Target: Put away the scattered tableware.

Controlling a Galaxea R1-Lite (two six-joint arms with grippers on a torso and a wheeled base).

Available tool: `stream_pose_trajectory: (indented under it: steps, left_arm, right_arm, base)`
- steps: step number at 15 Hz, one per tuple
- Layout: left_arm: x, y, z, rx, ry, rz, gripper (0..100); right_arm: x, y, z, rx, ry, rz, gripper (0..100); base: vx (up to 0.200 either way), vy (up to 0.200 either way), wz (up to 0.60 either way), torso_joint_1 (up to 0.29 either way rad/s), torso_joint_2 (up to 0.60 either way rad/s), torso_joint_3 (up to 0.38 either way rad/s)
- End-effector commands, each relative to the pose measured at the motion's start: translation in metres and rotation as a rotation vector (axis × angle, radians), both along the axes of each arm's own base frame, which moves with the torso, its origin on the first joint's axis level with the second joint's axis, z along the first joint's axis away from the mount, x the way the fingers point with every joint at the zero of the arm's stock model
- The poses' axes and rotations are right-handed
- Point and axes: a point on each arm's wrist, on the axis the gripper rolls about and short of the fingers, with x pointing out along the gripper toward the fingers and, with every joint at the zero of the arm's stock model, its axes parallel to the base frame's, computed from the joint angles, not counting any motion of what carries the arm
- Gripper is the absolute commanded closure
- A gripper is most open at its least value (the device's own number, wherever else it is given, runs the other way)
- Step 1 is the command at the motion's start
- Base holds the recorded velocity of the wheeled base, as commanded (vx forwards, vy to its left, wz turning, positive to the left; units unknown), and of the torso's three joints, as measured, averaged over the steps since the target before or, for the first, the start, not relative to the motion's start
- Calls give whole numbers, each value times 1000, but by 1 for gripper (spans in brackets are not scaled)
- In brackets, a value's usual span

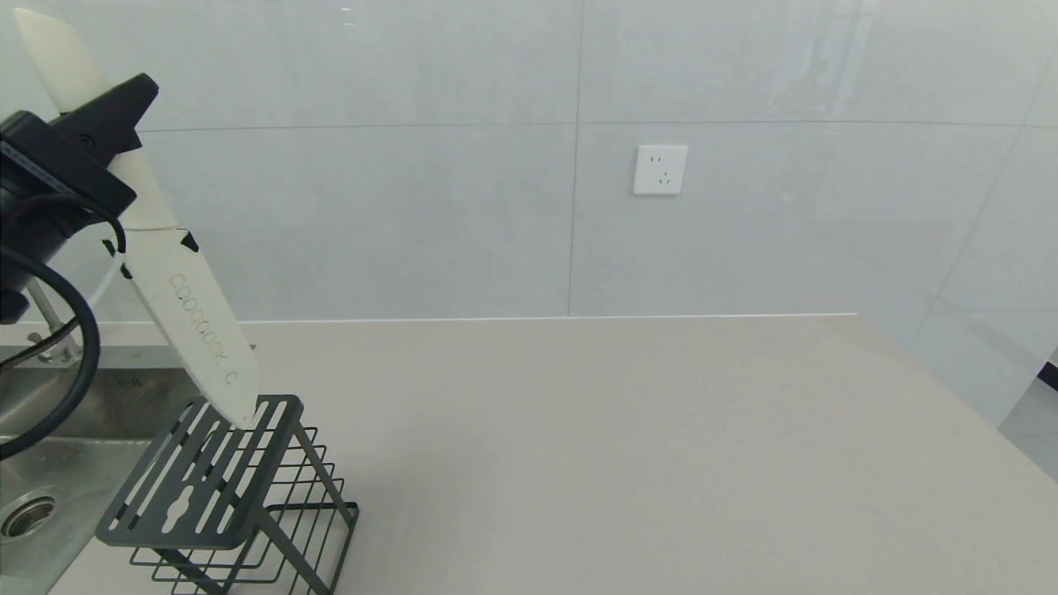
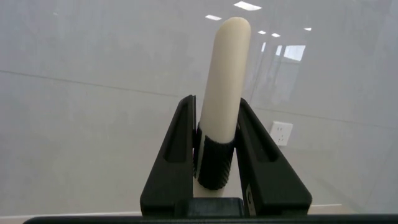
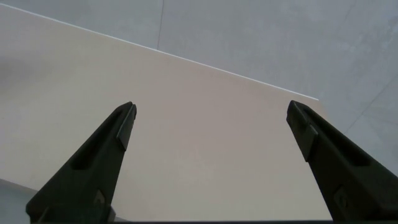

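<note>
My left gripper [image 1: 116, 124] is high at the left, shut on the cream handle of a white knife [image 1: 194, 322]. The blade slants down and its tip hangs over the slotted top of a dark metal knife rack [image 1: 207, 479]. In the left wrist view the knife handle [image 2: 225, 81] stands between the black fingers [image 2: 177, 149] of the left gripper [image 2: 214, 109]. My right gripper [image 3: 211, 115] is open above bare beige counter [image 3: 205, 124], with nothing between its fingers.
A steel sink [image 1: 50, 463] with a drain lies left of the rack. The beige counter [image 1: 620, 446] stretches wide to the right, ending at a tiled wall with a white socket [image 1: 660, 169]. The counter's right edge runs diagonally at the far right.
</note>
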Motion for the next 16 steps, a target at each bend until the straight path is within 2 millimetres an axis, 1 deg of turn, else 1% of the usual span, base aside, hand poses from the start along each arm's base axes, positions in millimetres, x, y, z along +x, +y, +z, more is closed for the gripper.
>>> stream_pose_trajectory:
  steps: [1, 2, 3, 5, 6, 9, 10, 11, 12, 14, 16]
  left_arm:
    - [0, -1, -2, 38, 12, 26, 100]
    - [-2, -5, -2, 71, 9, 31, 100]
    - [-8, -16, -2, 90, 7, 16, 100]
    - [-20, -39, -3, 47, 49, 14, 100]
    - [-20, -42, -5, 45, 57, 10, 100]
    - [-18, -37, -10, 54, 69, 39, 100]
    - [-16, -25, -24, 76, 105, 105, 100]
    - [-18, -20, -33, 89, 129, 126, 100]
    - [-19, -18, -35, 92, 127, 128, 100]
    - [-18, -17, -25, 85, 84, 114, 100]
    - [-16, -15, -25, 88, 84, 126, 100]
  right_arm:
    - [0, 0, 0, -1, 5, 2, 0]
    - [0, 0, 0, -1, 4, 8, 0]
    - [0, 0, 0, -1, 5, 12, 0]
    - [0, 0, 0, -2, 3, 12, 0]
    - [0, 0, 0, -2, 3, 12, 0]
    - [0, 0, 0, -4, 3, 12, 0]
    - [0, 0, 0, -4, 3, 12, 0]
    - [0, 0, 0, -4, 3, 12, 0]
    - [0, 0, 0, -4, 3, 12, 0]
    - [0, 0, 0, -4, 3, 14, 0]
    - [0, 0, 0, -4, 3, 14, 0]
  base:
    - [0, 0, 0, 0, 0, 0]
    - [0, 0, 0, 0, 0, 0]
    - [0, 0, 0, 0, 0, 0]
    - [0, 0, 0, 0, 0, 0]
    - [0, 0, 0, 0, 0, 0]
    - [0, 0, 0, 0, 0, 0]
    - [0, 0, 0, 0, 0, 0]
    - [0, 0, 0, 0, 0, 0]
    - [0, 0, 0, 0, 0, 0]
    - [0, 0, 0, 0, 0, 0]
    - [0, 0, 0, 0, 0, 0]
